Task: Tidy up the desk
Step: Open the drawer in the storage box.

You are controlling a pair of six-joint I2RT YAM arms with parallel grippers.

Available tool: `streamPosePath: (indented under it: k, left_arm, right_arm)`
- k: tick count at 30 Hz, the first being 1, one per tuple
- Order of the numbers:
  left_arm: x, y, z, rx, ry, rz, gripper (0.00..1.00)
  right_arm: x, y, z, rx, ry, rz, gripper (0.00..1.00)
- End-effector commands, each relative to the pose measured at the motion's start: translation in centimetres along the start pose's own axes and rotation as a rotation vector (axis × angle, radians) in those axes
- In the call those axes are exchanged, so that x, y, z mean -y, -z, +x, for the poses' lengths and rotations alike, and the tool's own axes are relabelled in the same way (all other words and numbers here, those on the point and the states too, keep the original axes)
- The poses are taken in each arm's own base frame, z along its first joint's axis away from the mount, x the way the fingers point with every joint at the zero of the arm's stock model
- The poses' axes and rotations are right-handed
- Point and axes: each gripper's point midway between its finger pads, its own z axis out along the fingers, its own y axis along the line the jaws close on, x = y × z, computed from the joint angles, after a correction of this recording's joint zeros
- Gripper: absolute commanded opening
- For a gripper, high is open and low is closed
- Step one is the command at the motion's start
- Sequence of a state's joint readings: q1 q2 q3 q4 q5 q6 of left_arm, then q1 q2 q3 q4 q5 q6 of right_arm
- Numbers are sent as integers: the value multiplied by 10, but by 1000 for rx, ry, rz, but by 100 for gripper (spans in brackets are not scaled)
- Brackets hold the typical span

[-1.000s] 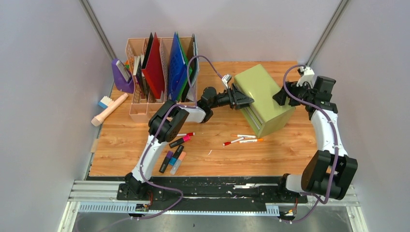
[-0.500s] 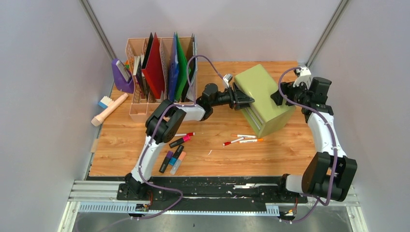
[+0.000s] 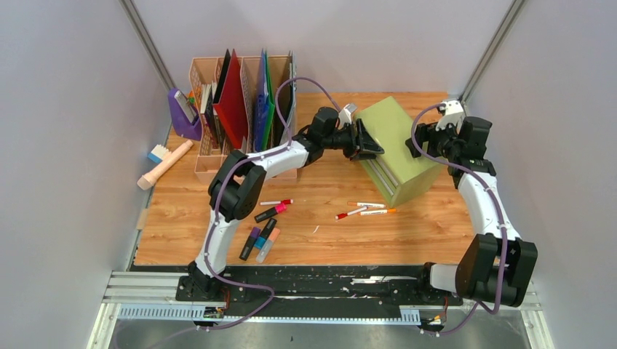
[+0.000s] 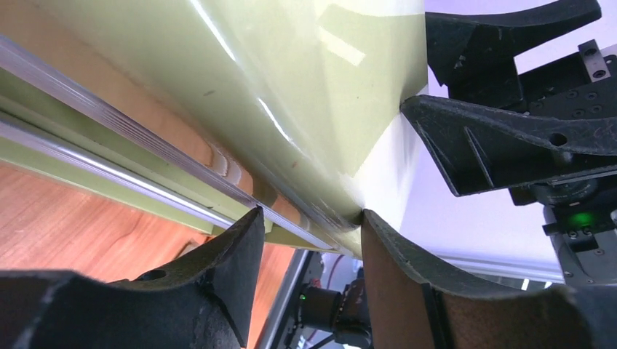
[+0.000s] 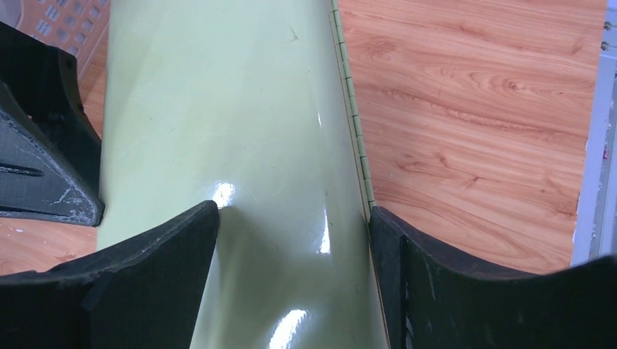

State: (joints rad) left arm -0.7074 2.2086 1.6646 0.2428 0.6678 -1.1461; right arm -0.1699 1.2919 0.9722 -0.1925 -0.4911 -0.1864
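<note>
Both claws (image 3: pixel 372 147) (image 3: pixel 415 145) sit above desk (image 3: pixel 320 233).

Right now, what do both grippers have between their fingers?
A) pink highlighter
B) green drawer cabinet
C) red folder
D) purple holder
B: the top view puts the left gripper and the right gripper on opposite sides of the green drawer cabinet, and each wrist view shows its glossy green body between the fingers.

Left pincer (image 3: pixel 372 148) opposite right pincer (image 3: pixel 416 145)
</note>
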Motion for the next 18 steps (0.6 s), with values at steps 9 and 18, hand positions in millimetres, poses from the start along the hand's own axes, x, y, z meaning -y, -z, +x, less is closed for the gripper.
streamPosePath:
  k: [9,18]
  left_arm:
    - [-57,13,6,31,-86,-218,80]
    - [-33,-4,-12,179,-88,93,89]
  right_arm:
    - [-5,5,60,-189,-18,11,76]
    - [-12,2,61,-187,-41,-23,76]
